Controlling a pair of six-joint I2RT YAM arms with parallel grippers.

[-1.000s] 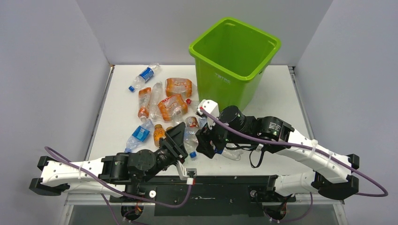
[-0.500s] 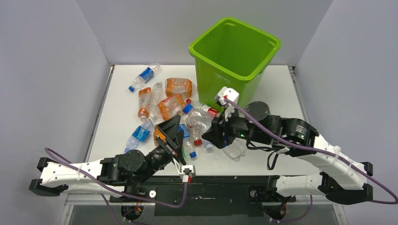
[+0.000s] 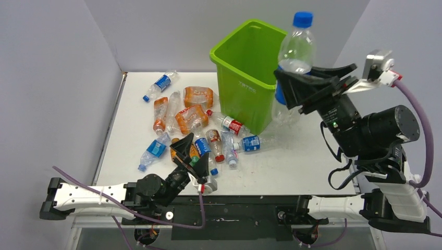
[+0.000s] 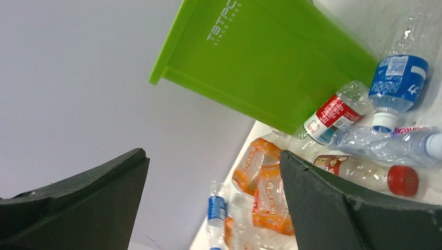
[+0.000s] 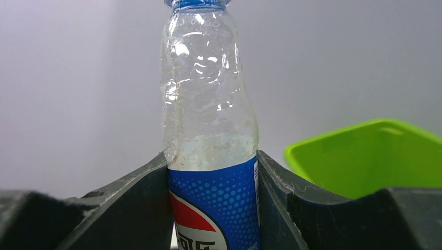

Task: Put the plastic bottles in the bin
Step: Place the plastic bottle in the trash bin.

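A white worktop (image 3: pixel 307 156) is enclosed by plain grey walls, with the lime-green bin (image 3: pixel 245 88) set at its 12 o'clock edge. Crushed plastic bottles (image 3: pixel 190 119) with blue, red and orange labels are scattered from the bin's 9 o'clock round to its 6 o'clock, and the left fingers (image 3: pixel 183 148) are seen spread and empty at the heap's 6 o'clock. A clear, blue-capped, blue-labelled bottle (image 3: pixel 294 52) is pinched upright by the right fingers (image 3: pixel 318 78), raised beside the bin's rim at its 3 o'clock.

Left of the black base plate (image 3: pixel 234 208), the white-shelled left arm (image 3: pixel 78 194) is showing black joint housings; right of it, the right arm (image 3: pixel 409 200) is showing likewise. Thick purple cables (image 3: pixel 423 125) are trailing along each. The fingers (image 4: pixel 339 208) are presenting as matte black wedges.
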